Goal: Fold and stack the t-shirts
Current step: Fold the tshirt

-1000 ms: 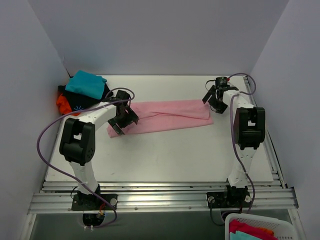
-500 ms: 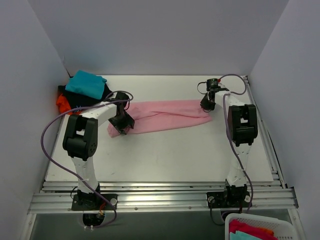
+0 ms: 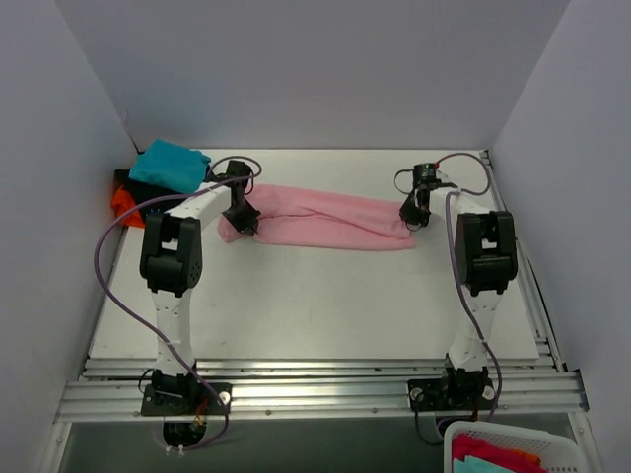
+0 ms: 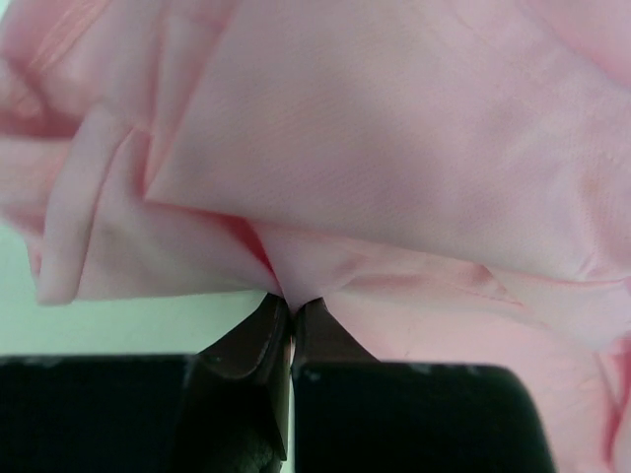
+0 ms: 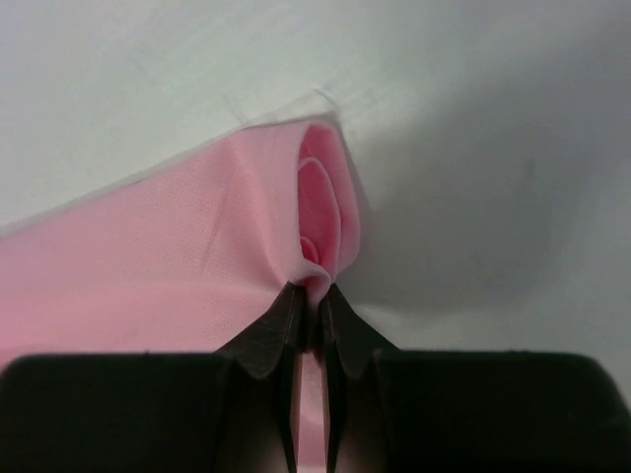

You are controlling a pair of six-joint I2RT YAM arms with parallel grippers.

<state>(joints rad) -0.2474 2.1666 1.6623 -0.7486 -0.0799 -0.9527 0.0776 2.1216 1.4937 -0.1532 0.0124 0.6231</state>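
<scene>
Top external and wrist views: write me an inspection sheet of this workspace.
Surface: white table, bare in front.
Job's things: pink t-shirt stretched as a long band; teal tee, black tee, orange-red tee heaped far left.
Clutter: nothing seen.
Pincers: left pincer shut on the shirt's left end; right pincer shut on its right end.
Cables: purple cables loop off both arms.
Surroundings: plain walls; white basket holding cloth at near right.
</scene>
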